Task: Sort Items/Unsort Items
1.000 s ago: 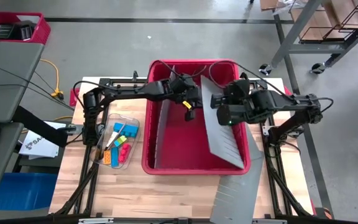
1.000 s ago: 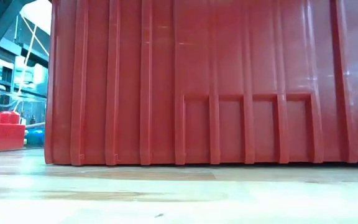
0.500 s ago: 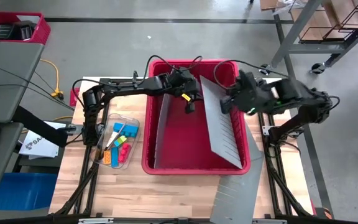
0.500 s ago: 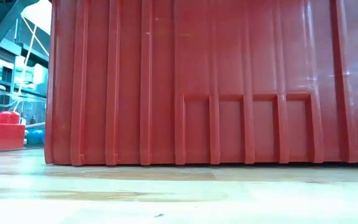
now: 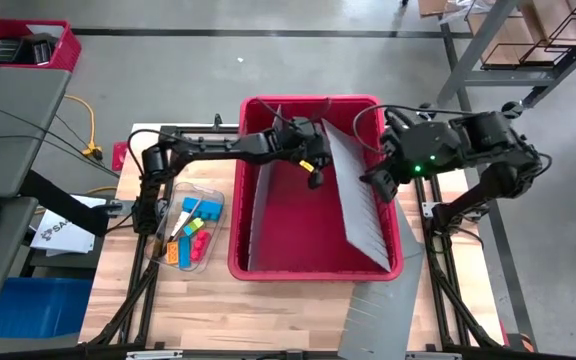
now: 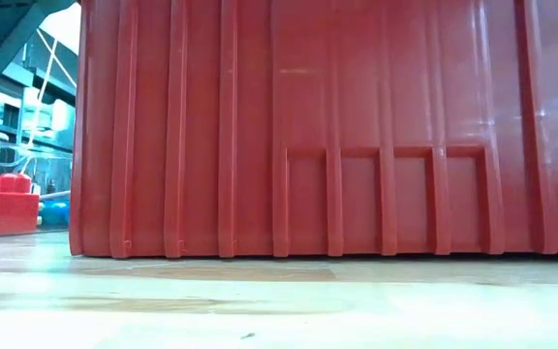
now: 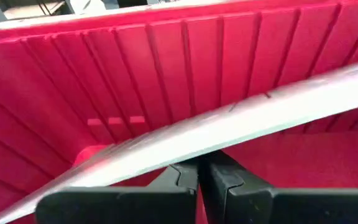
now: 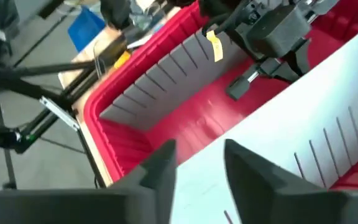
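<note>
The items, coloured blocks and dark sticks, lie in a clear tray on the table's left. No gripper is near them. The big red bin holds two grey divider panels; the right panel leans slanted inside it. My left gripper is shut inside the bin, its tips close to that panel. My right gripper is open over the panel's right side, with nothing between its fingers. My left gripper's shut fingertips stand right at the near face of the slanted grey panel, coming level from the table's left. I cannot tell whether they touch it.
The left grey panel stands near the bin's left wall. Another grey sheet lies on the table at the near right. In the low view the bin's wall fills the picture, and a red brick sits at the left.
My right gripper has risen from the slanted panel and moved toward the table's near edge, its wrist rolling as it went. My left gripper has edged a little toward the slanted panel. The panel leans in the bin as before.
</note>
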Motion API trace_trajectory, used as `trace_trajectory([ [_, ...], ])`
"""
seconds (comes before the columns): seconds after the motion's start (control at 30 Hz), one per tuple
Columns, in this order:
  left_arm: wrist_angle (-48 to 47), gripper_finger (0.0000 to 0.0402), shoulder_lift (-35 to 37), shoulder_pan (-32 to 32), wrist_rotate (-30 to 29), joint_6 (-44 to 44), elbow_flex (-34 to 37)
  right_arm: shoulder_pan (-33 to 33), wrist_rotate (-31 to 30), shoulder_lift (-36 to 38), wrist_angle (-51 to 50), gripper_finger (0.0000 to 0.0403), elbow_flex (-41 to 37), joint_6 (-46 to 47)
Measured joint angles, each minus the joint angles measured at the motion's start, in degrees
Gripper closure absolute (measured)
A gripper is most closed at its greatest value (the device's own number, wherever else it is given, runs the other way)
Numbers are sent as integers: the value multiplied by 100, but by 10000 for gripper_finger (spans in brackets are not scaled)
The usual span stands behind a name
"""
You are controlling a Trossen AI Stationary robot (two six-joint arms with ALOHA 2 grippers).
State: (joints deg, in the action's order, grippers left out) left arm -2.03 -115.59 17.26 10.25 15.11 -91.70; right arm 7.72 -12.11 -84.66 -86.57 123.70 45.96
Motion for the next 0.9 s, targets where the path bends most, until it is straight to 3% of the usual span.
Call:
trace_trajectory([
  [0.2,129,402,-3,-257,-375,0,-1,-34,382,-449,-49,209,-2,-313],
  [0.6,-19,401,-3,-396,-621,-139,-578,-365,656,-1136,-352,208,-7,-743],
  [0.9,-336,402,-3,-395,-654,-149,-715,-814,233,-1098,-347,209,-7,-851],
])
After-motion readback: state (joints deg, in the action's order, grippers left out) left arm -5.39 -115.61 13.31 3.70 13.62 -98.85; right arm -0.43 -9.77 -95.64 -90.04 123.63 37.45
